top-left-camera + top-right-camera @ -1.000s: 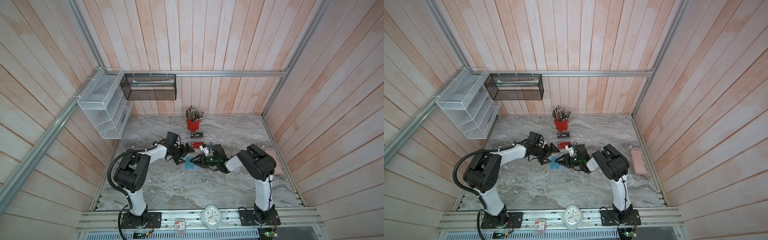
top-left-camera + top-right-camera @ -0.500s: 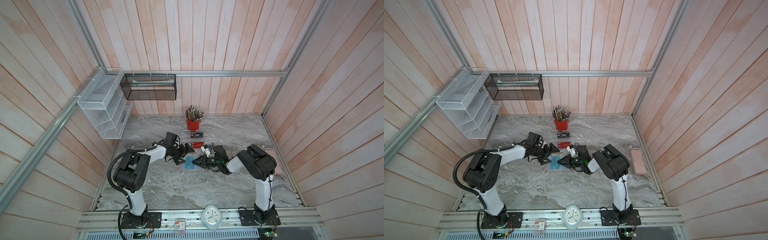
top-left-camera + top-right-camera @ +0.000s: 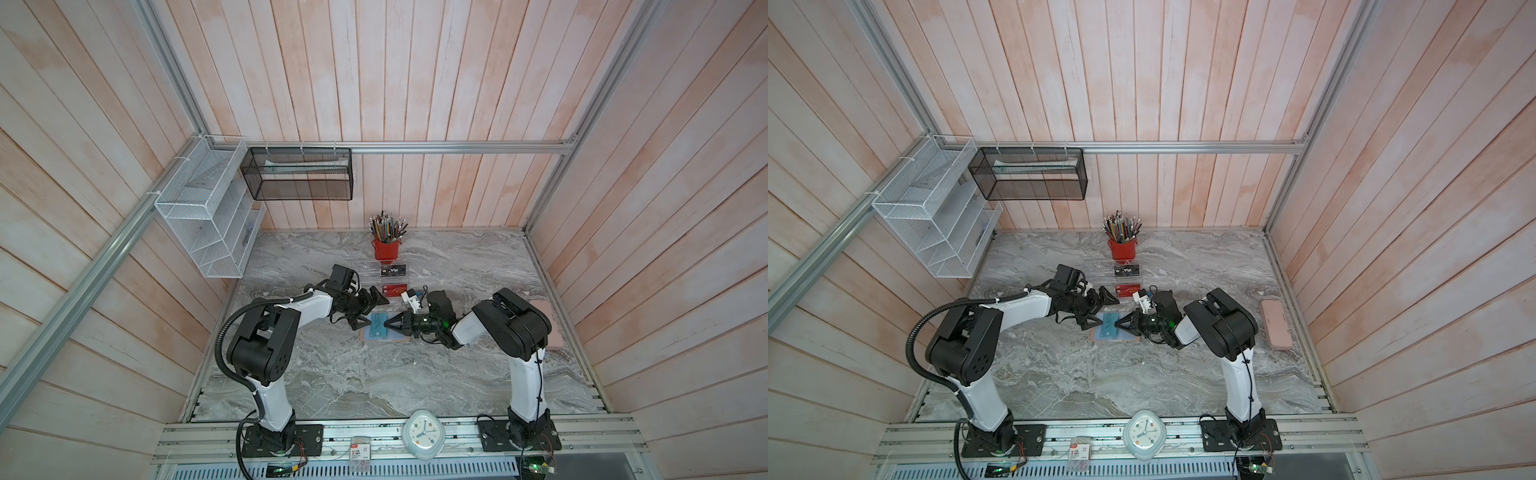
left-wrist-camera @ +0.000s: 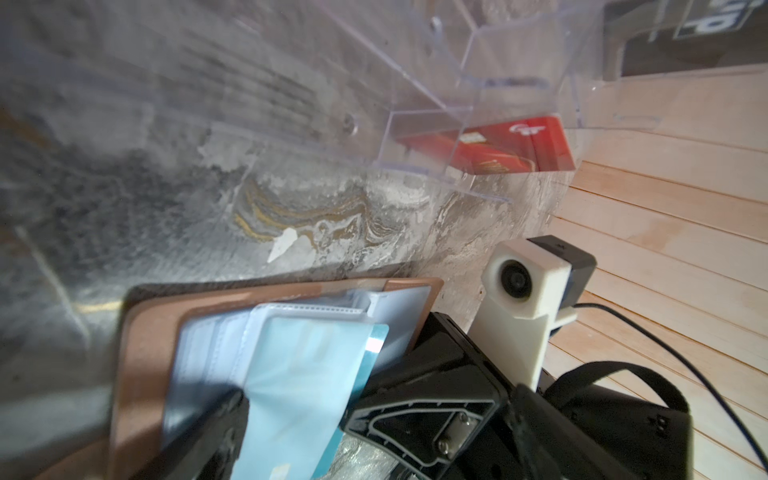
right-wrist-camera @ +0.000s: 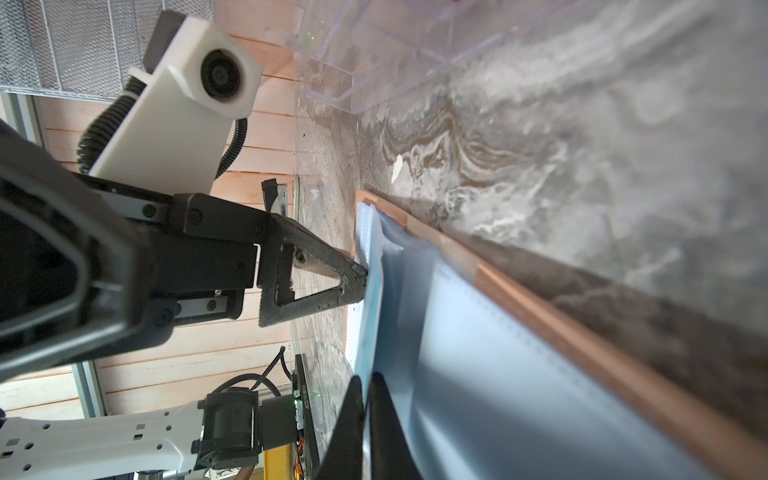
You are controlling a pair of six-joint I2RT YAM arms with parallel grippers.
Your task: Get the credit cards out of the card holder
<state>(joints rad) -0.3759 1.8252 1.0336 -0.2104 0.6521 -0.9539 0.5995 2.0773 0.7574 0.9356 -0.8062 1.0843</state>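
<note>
Table [image 3: 332, 374]: marble, open toward the near edge.
Holder [image 3: 374, 340]: open flat mid-table, rack [image 3: 365, 266] near behind.
Teal card [image 3: 376, 329]: edge out of sleeve [image 4: 291, 365].
Right gripper [image 3: 387, 325]: low, level, pinched on that edge.
Left gripper [image 3: 371, 311]: jaws wide, one fingertip [image 5: 359, 274] on sleeve.

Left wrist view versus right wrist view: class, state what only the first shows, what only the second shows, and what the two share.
Only the left wrist view: the red card and black card in the clear rack, plus the right arm's wrist camera. Only the right wrist view: the white mesh shelf. Both: the rack itself, the open card holder on the marble table, the open left gripper with one finger touching a sleeve's edge, and the right gripper shut on what looks like the teal card.
</note>
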